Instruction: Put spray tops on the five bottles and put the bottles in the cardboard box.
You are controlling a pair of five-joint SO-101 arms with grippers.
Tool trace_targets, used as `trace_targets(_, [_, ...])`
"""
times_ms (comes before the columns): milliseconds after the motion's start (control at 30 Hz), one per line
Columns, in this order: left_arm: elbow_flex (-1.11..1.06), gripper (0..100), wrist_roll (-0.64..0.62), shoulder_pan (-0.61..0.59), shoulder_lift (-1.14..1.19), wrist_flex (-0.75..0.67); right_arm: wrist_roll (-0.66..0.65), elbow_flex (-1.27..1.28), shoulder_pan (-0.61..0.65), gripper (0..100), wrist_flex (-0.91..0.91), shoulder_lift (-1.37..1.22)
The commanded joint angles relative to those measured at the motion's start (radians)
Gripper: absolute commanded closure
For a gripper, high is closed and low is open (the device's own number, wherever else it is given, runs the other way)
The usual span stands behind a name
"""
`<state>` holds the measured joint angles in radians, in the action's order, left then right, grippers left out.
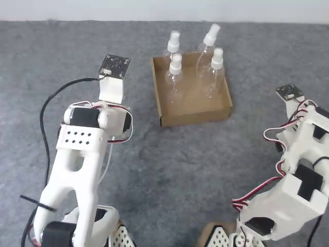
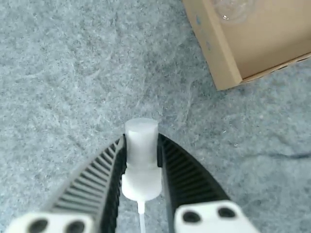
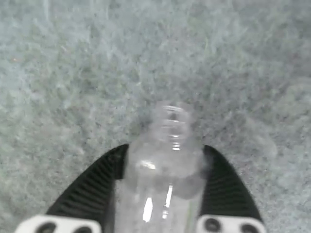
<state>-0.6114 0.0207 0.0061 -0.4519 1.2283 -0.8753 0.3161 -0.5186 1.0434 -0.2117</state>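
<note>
Light: bright, soft and even over the grey carpet [image 1: 169,170]
Shadows: faint, soft-edged, along the near wall of the cardboard box [image 1: 193,117]
Glare: small white glints on the clear bottle [image 3: 165,170], right wrist view; dull sheen on the spray top [image 2: 141,145], left wrist view
Far edge: pale bright band [image 1: 164,9] beyond the carpet, high view

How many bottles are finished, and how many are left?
Four topped bottles already seem to stand in the box. The left gripper holds the last spray top; the right gripper holds the open fifth bottle. Left: join them, then box it.
</note>
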Motion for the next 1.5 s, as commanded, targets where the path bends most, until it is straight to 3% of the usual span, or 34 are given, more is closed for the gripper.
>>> trace_targets(0, [0.018, 99, -0.014, -0.002, -0.054, -0.015, -0.008, -0.032, -0.012, 99.0, -0.008, 0.042])
trace_targets(133, [0.047, 99, -0.011, -0.002, -0.092, -0.008, 0.014, -0.032, 0.027, 99.2, 0.061, 0.165])
trace_targets(300, [0.113, 99, -0.009, -0.002, -0.285, 0.074, 0.218, 0.028, 0.196, 99.2, 0.088, 0.458])
trace_targets(533, [0.179, 99, -0.020, -0.094, -0.529, 0.018, 0.466, 0.301, 0.711, 99.2, -0.021, 0.891])
trace_targets(667, [0.234, 99, -0.028, -0.114, -0.569, -0.011, 0.566, 0.341, 0.987, 99.2, -0.048, 0.990])
trace_targets(833, [0.332, 99, -0.232, -0.114, -0.571, -0.080, 0.580, 0.408, 1.239, 99.2, -0.225, 0.990])
trace_targets(967, [0.343, 99, -0.344, -0.114, -0.575, -0.187, 0.603, 0.522, 1.328, 99.2, -0.386, 0.993])
trace_targets(1200, [0.331, 99, -0.485, -0.114, -0.575, -0.207, 0.606, 0.689, 1.408, 98.9, -0.576, 0.993])
trace_targets(1467, [0.186, 99, -0.502, -0.112, -0.575, -0.293, 0.621, 0.816, 1.408, 99.2, -0.802, 0.995])
